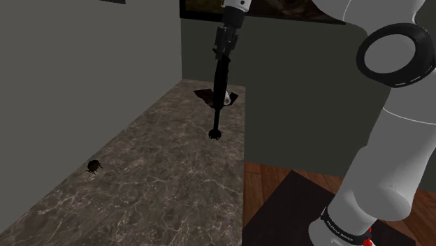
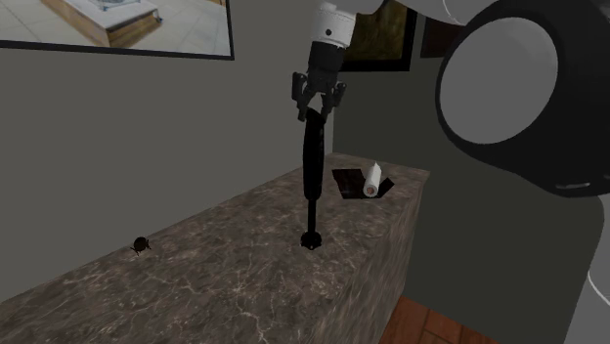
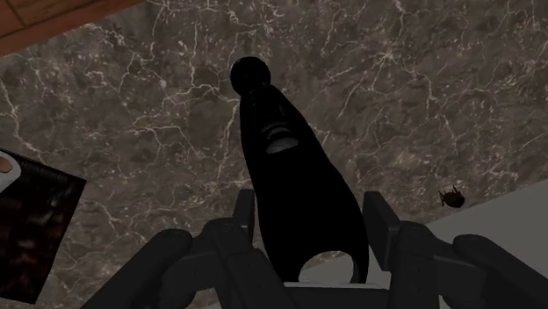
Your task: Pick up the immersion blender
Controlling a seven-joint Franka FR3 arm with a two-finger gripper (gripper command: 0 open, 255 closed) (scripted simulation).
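Shoulder view inspected first. Found a long counter (image 1: 161, 196) of dark veined stone, set against a plain grey wall (image 1: 84, 77) on the shoulder view's left and running away to a far end. Noted wood floor (image 1: 264, 183) off the counter's open side, on that view's right. Recorded a framed picture (image 2: 117, 24) high on the wall in the second exterior view.

Located a flat dark square (image 2: 347, 181) at the counter's far end, with a white cylinder (image 2: 371, 182) lying on its side on it. Logged a small dark object (image 2: 143, 244) near the wall, toward the near end and well apart from the square.

Confirmed the gripper (image 2: 321, 101) above the counter's middle, pointing down, fingers closed against the top of the immersion blender (image 2: 313, 171), one on each side, as seen also in the wrist view. Found the blender black and upright, hanging straight down from the fingers, between the square and the small object, its rounded lower end low over the stone. Could not tell whether that end touches the counter.
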